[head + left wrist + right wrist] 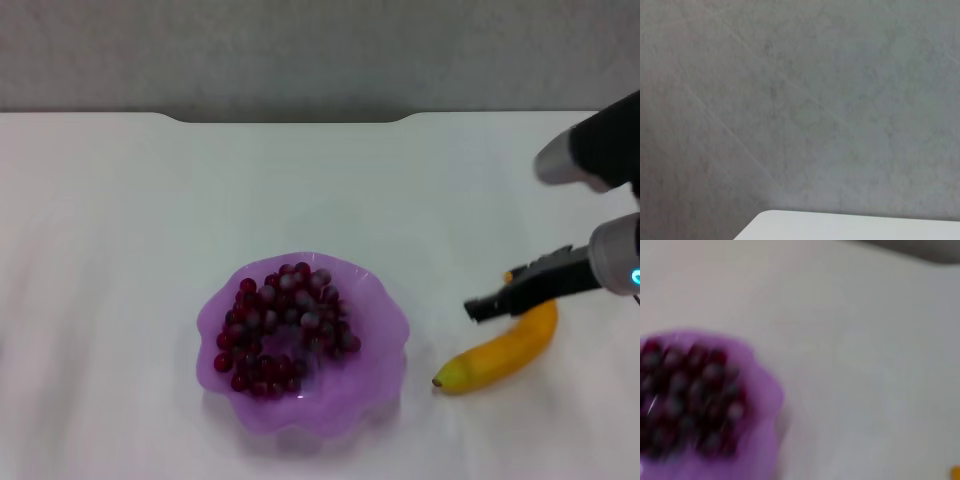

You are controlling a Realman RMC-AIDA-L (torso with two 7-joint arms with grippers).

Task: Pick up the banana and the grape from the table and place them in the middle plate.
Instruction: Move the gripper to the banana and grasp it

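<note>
Your grape [286,328] bunch sits inside the middle plate [380,372], and the banana [500,356] lies on the desk [120,220] just right of the plate, dark tip toward it. Right tool [476,309] hangs over the banana's far half; can't tell if it's released or clenched. Left tool isn't visible; its wrist view shows only grey wall and a desk corner.

Your head camera looks forward and down over the whole surface [120,200]. Your left wrist camera faces a grey wall [800,100], catching only a corner of the surface. Your right wrist camera sits close over the middle plate [760,440] and the grape [690,395] (both also in the head view).
</note>
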